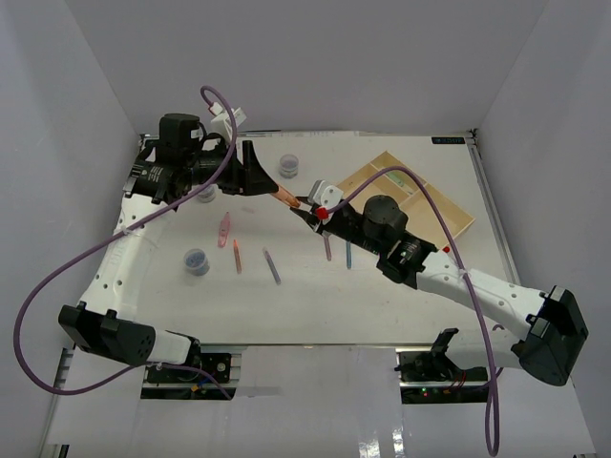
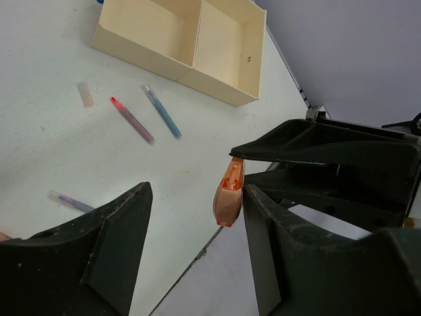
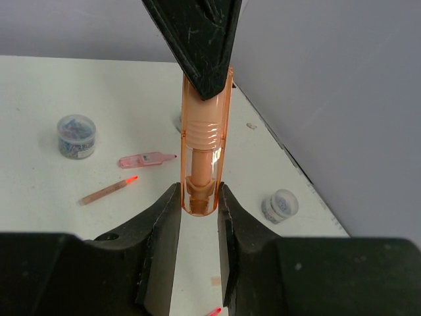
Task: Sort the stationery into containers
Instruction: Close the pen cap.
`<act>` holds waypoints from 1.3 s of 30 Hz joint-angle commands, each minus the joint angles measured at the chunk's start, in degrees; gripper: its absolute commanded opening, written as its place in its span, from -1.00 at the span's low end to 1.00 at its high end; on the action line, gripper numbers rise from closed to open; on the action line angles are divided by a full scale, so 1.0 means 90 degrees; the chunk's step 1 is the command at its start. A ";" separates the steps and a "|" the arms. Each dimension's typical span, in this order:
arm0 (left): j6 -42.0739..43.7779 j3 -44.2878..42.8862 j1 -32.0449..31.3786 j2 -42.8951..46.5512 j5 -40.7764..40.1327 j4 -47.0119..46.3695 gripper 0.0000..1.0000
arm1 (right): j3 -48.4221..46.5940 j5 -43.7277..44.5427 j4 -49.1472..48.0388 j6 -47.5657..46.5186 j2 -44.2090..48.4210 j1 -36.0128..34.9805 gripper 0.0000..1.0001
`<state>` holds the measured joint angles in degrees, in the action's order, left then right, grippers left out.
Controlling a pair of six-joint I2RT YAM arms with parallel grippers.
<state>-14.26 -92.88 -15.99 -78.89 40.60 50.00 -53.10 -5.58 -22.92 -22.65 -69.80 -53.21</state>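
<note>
Right wrist plainly shows right gripper (image 3: 198, 197) clamping orange piece (image 3: 205, 141); overhead, probably

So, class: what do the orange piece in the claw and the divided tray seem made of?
The orange piece: probably clear-tinted glossy plastic; inner ribs and parts show through its shell. The tray: matte beige with thin flat walls, perhaps card, thin wood or plastic; the look leaves it open.

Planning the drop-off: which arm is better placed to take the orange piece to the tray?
Right. The right gripper is shut on the orange piece, the left gripper stands open beside it, and the beige tray lies on that arm's side.
</note>
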 commanded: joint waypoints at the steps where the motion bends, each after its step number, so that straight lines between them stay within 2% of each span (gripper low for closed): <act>1: 0.0159 0.0076 -0.0030 0.0289 0.0205 -0.0301 0.35 | -0.0369 -0.0151 -0.0169 0.0085 -0.0028 0.0014 -0.73; 5: 0.0130 0.0125 -0.0030 0.0318 0.0371 -0.0477 0.29 | -0.0360 -0.0190 -0.0139 0.0134 -0.0057 0.0024 -0.73; 9: 0.0130 0.0193 -0.0030 0.0338 0.0469 -0.0487 0.09 | -0.0350 -0.0209 -0.0139 0.0193 -0.0057 0.0024 -0.73; 18: 0.0100 0.0388 -0.0030 0.0368 0.0587 -0.0477 -0.17 | -0.0408 -0.0210 -0.0129 0.0203 -0.0096 0.0024 -0.75; 21: 0.0110 0.0466 -0.0030 0.0377 0.0606 -0.0477 -0.32 | -0.0447 -0.0210 -0.0129 0.0203 -0.0115 0.0024 -0.81; 39: -0.0271 0.1121 -0.0186 0.0446 0.0879 -0.0760 -0.38 | -0.1306 -0.0297 -0.0295 0.0154 -0.0223 0.0014 -0.85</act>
<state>-16.01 -84.93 -15.92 -76.01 45.63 40.75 -58.11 -7.14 -14.55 -21.23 -72.53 -52.88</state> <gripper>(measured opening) 0.319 0.307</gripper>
